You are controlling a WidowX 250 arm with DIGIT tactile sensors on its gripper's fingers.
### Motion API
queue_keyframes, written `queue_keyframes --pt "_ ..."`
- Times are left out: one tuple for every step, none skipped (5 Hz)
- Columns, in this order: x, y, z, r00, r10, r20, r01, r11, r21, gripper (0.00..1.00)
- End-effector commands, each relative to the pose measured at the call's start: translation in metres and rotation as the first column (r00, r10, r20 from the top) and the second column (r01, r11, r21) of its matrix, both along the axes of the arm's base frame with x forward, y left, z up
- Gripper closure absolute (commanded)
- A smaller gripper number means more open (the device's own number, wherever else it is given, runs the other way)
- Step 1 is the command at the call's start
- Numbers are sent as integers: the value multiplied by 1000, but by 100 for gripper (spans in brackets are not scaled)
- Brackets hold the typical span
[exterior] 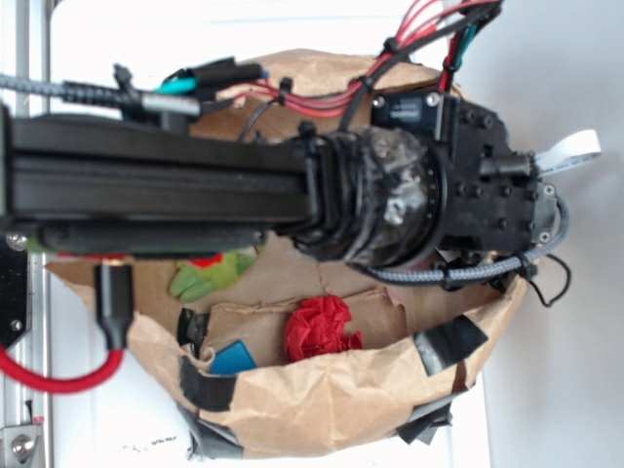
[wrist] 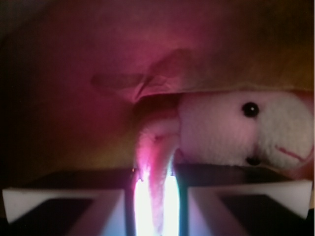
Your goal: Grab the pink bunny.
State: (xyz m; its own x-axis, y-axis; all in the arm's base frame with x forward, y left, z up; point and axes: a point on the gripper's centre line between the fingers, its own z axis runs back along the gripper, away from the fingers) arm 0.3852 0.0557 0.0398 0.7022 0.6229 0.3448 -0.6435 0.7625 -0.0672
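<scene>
Tool (wrist: pixel 153 196) clamped on a limb of the pink bunny (wrist: pixel 236 132), whose head lies against crumpled brown paper (wrist: pixel 147 59).

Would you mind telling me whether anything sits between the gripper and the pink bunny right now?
Nothing visible does. In the wrist view the gripper has its fingers closed on a limb of the pink bunny, whose head lies just to the right. The exterior view hides the bunny behind the arm.
</scene>
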Motion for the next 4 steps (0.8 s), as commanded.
queue_keyframes --pt "6 24 28 1000 5 24 -4 999 -45 100" --pt "-8 31 50 999 -44 -30 41 995 -95 100" --pt "-24 33 69 989 -128 -68 122 989 -84 100" --pt "-41 36 92 964 -225 -143 210 971 -115 100"
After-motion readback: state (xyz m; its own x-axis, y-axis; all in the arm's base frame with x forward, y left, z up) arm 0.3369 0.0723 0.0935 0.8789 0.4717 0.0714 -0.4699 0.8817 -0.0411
